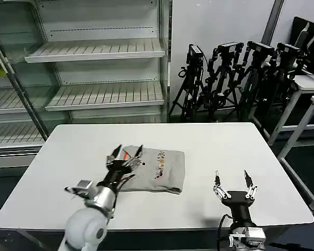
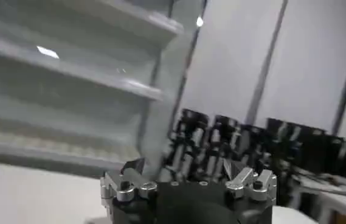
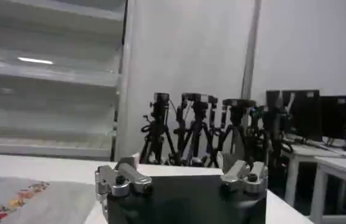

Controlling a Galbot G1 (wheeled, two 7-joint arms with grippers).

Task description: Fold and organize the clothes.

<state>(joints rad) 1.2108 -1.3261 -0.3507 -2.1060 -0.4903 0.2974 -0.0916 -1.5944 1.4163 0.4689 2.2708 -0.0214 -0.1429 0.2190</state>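
The shirt [image 1: 156, 170] is seen lying on the tabletop [image 1: 225, 146] as a compact folded rectangle, so folding is judged largely done. The left gripper [image 1: 128, 152] is held over its collar edge, jaws spread; the right gripper [image 1: 234, 180] is parked nearby, jaws spread.

Left gripper [image 1: 127, 151] reaching forward and up, fingers spread wide, wrist tilted. Right gripper [image 1: 234, 181] parked low near the body, fingers [image 1: 217, 181] pointing forward, spread apart, arm upright.

Folded shirt [image 1: 158, 170] lies on white table [image 1: 225, 146].
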